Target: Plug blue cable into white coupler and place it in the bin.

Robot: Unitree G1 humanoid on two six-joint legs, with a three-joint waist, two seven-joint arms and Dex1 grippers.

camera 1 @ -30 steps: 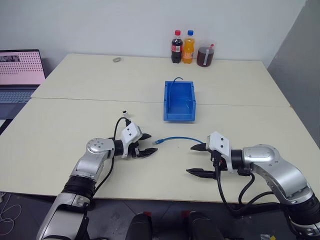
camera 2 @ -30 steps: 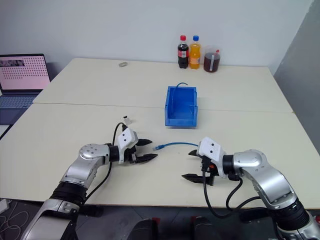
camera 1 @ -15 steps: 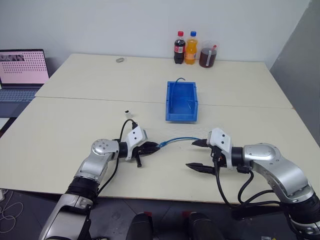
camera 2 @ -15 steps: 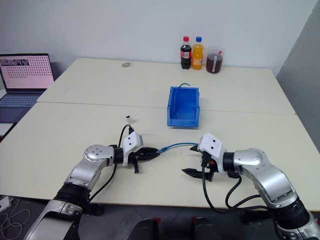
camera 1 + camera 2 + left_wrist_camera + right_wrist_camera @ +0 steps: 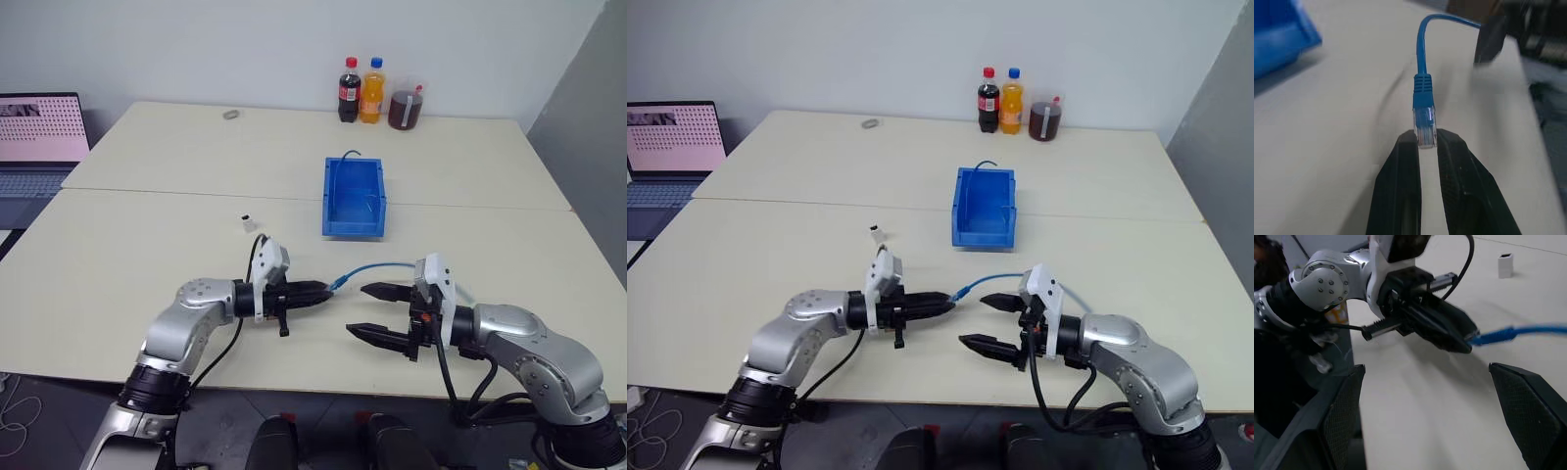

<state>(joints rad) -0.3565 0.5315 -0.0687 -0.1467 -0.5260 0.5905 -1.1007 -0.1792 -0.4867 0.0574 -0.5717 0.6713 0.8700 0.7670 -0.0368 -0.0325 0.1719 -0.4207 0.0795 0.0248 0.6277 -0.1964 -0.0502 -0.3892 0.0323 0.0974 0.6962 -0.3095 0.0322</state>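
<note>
1. The clear plug of the blue cable (image 5: pixel 1424 126) is pinched between the closed fingertips of the left gripper (image 5: pixel 328 289). In the left wrist view only the plug's front tip is seen to be caught, so it is judged that the plug could pivot or slip out if the cable is tugged.
2. The right gripper (image 5: pixel 375 311) is held with its fingers spread wide and nothing between them, just on the near side of the cable. The cable could be snagged by a finger and pulled from the other grip.
3. The white coupler (image 5: pixel 249 223) stands alone on the table (image 5: pixel 147 245), well to the left of the bin (image 5: pixel 353 201) and apart from both grippers. It is judged light enough to be knocked over or pushed away by a careless approach.
4. From the held plug the cable arches away toward the right gripper, on the near side of the bin. Its far end cannot be traced.
5. The cable is seen as a thin, flexible, light-blue cord with a ribbed boot behind the transparent plug. The coupler is a tiny boxy white block with a dark end.
6. The bin is a rectangular, bright-blue, smooth plastic box with an open top and a sloped front. The table top is matte and pale.
</note>
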